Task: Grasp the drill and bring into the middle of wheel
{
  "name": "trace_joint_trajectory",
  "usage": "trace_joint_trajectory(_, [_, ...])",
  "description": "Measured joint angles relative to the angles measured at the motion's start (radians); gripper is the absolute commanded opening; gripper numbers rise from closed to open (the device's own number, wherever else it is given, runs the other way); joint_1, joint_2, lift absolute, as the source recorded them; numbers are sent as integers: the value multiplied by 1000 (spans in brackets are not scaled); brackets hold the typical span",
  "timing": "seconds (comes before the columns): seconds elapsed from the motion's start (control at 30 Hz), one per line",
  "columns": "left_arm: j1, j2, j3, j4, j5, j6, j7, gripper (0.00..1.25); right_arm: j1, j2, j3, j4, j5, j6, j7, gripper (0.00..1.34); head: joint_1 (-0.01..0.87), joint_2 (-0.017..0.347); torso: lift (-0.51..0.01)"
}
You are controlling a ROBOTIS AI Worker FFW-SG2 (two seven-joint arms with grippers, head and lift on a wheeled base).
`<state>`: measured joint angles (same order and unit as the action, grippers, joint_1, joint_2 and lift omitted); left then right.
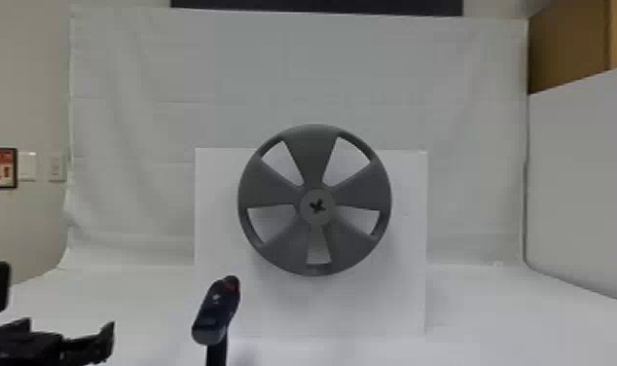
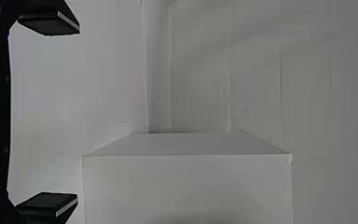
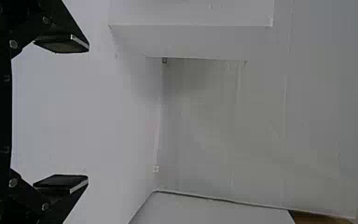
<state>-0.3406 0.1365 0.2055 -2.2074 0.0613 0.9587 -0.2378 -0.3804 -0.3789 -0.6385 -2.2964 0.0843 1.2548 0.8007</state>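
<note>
In the head view my left gripper [image 1: 68,337] is at the lower left, to the left of the drill [image 1: 216,311] and apart from it. The drill is dark, with a bit of red at its far end and its handle running down past the bottom edge. A grey five-spoked wheel [image 1: 313,155] stands farther back, its hub [image 1: 317,207] bearing a dark cross-shaped mark. In the left wrist view my left gripper [image 2: 74,114] is open and holds nothing. My right gripper [image 3: 84,112] stands open too, nothing between its fingers, in the right wrist view.
Behind the wheel is a white box-like block [image 1: 215,194] on a white surface [image 1: 492,311]. White cloth [image 1: 137,121] hangs at the back, and a pale panel [image 1: 580,170] borders the right side.
</note>
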Motion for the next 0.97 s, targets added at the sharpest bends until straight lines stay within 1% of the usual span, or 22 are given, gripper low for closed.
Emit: trace_joint_trajectory(0.97, [-1, 0, 0, 0, -3, 0, 0, 1218, 0, 2, -1, 0, 0, 0, 0, 1049, 0, 0, -406])
